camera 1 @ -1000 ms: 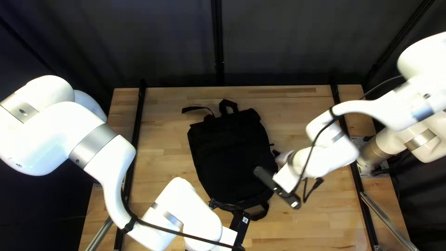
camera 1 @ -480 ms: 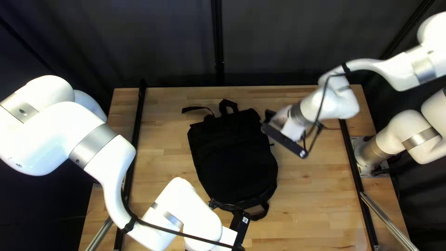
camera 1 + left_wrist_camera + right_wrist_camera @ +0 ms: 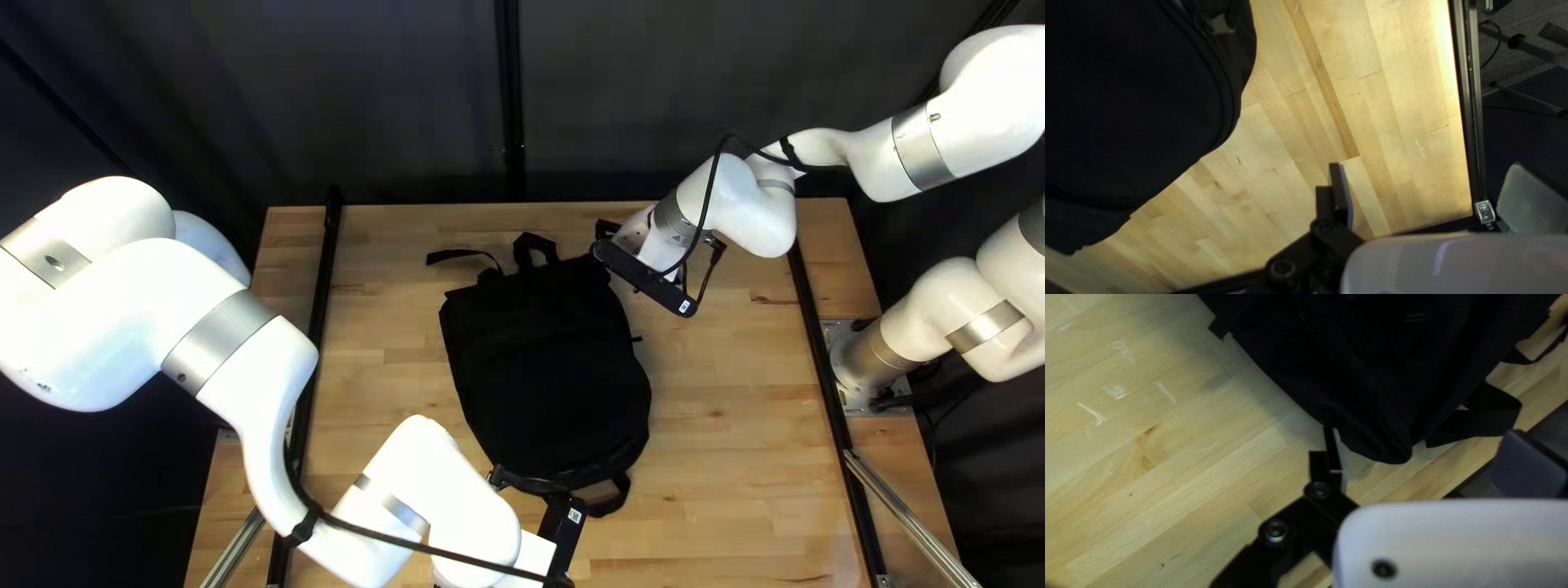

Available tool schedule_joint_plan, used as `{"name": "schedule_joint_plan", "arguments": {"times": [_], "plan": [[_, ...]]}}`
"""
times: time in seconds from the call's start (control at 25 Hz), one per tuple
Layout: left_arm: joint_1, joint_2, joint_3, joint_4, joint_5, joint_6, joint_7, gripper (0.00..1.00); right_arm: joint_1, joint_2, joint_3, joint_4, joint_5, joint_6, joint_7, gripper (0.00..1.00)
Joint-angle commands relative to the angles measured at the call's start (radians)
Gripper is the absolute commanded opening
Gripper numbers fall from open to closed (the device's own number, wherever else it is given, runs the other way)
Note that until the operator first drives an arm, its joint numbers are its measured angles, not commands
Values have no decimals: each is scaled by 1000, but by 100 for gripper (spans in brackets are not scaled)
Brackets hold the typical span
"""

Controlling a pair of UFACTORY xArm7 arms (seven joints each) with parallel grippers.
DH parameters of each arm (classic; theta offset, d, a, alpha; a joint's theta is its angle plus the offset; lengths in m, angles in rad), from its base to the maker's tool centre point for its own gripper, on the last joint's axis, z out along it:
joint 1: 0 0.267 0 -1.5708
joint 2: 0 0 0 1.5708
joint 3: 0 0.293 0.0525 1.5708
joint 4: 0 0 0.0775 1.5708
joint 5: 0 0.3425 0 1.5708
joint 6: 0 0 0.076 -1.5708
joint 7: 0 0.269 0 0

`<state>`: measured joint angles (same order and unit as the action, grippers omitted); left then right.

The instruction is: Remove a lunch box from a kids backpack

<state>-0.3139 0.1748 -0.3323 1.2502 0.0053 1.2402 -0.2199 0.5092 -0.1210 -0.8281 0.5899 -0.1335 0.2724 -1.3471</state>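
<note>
With my left tool and right tool both spread and holding nothing, I'd pinch the loop handle of the black backpack, centre of the top left view, expecting it limp and light around a stiffer lunch box I can't see.

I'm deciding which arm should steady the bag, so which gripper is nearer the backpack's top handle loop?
Right. My right gripper is at the backpack's upper corner, near the handle loop; my left gripper is at the opposite, lower end.
</note>
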Motion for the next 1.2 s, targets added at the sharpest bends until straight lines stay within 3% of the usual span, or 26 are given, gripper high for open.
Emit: {"name": "schedule_joint_plan", "arguments": {"times": [0.04,0.48,0.6,0.64,0.76,0.96,1.2], "plan": [[0,0,0,0,0,0,0,100,0,0,0,0,0,0,0,100],[0,0,0,0,0,0,0,100,-12,-4,20,-4,-35,-1,33,100],[0,0,0,0,0,0,0,100,45,57,-45,57,176,42,-157,100],[0,0,0,0,0,0,0,100,15,125,-21,127,339,96,-304,100],[0,0,0,0,0,0,0,100,-92,226,58,254,489,210,-449,100],[0,0,0,0,0,0,0,100,-139,317,78,418,545,366,-503,100],[0,0,0,0,0,0,0,100,-134,326,106,420,571,389,-538,100]]}}
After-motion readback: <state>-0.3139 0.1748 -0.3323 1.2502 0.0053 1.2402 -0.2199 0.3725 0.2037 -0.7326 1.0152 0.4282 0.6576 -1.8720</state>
